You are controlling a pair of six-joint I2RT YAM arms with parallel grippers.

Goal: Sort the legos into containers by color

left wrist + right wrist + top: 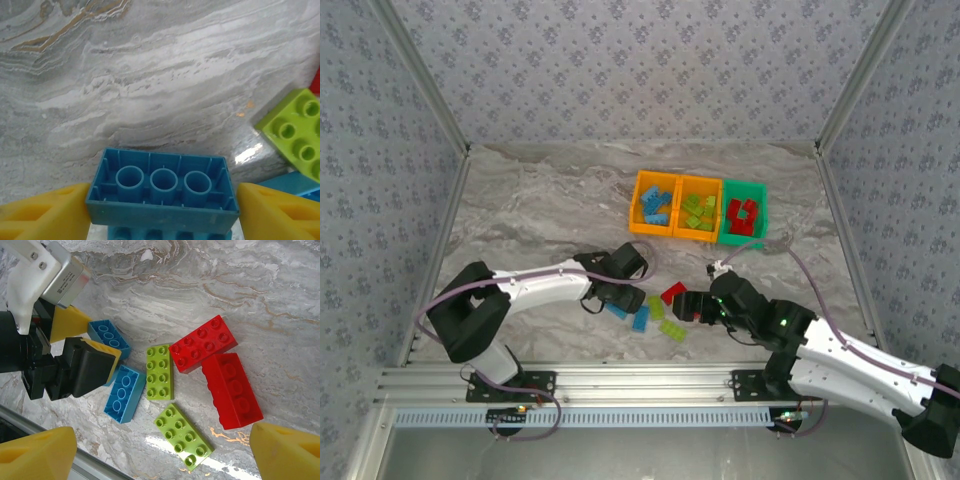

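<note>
My left gripper (pixel 161 216) is closing on a blue lego (pixel 161 186) that is turned underside up, one yellow pad (pixel 47 215) at each short end, low over the table. In the right wrist view the same blue lego (pixel 107 335) sits between the left gripper's (pixel 88 336) pads. My right gripper (pixel 162 455) hangs open above loose legos: two more blue ones (pixel 125 393), two lime green (pixel 160 371) (pixel 183 436) and two red (pixel 204 342) (pixel 233 390). Far back stand the containers: an orange bin (pixel 653 204) with blue legos, an orange bin (pixel 699 208) with green ones, and a green bin (pixel 744 212) with red ones.
The loose legos lie in a tight cluster (pixel 657 310) between the two grippers, close to the metal rail (pixel 640 385) at the table's near edge. Patterned walls close in the table on three sides. Bare marble table (pixel 540 210) stretches left of the bins.
</note>
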